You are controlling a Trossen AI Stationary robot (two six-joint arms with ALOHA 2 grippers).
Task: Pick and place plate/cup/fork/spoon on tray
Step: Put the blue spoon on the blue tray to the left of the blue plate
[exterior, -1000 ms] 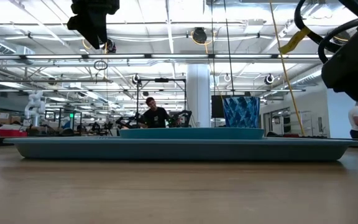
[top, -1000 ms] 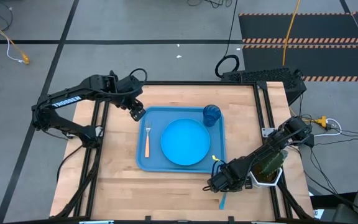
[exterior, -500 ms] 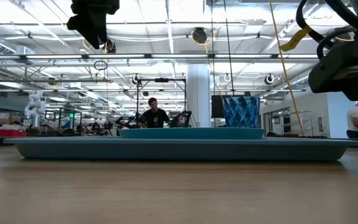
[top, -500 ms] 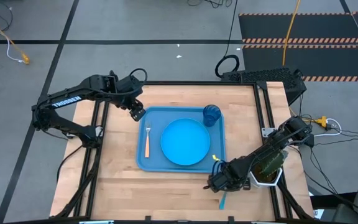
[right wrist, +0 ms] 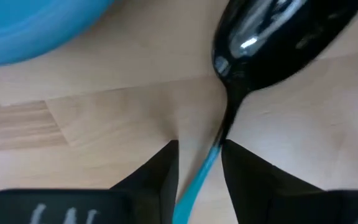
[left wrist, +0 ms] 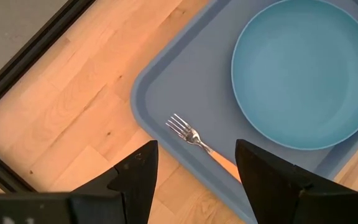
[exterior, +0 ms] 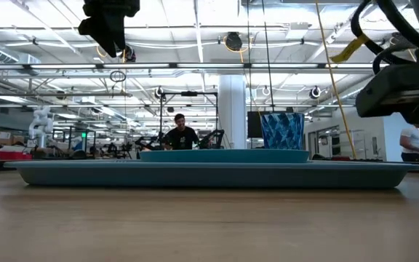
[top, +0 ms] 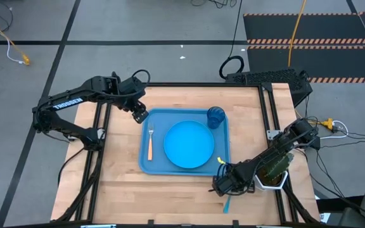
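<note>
We see the right gripper (top: 224, 186) low over the table (top: 119, 183), just off the tray's near right corner. Its fingers (right wrist: 160, 171) stand narrowly apart with the spoon (right wrist: 253, 56) handle between them; from the right wrist view we can't tell if the pads actually press it, so grip is unclear. The spoon's long axis runs at a slant to the gripper's line: dark shiny bowl pointing ahead of the fingertips, toward the tray, slim light blue handle trailing back between the fingers. In the high view the handle end (top: 226, 205) shows past the gripper, on bare wood toward the table's near edge. The right arm stretches in low from the table's right edge, forearm nearly flat, wrist bent down.

The tray (top: 152, 166) sits mid-table, long side running left-right. On it: the plate (top: 188, 144), round, plain bright blue, approx. centered; the cup (top: 215, 117), dark blue translucent, upright in the far right corner; the fork (top: 149, 144) along the left side, tines pointing to the far edge, pale orange handle toward us.

The left gripper (top: 139, 115) hangs above the tray's far left corner, fingers (left wrist: 135, 177) well apart, holding nothing, arm raised w/ elbow bent.

In the low view a person (exterior: 180, 135) sits in the room behind.
</note>
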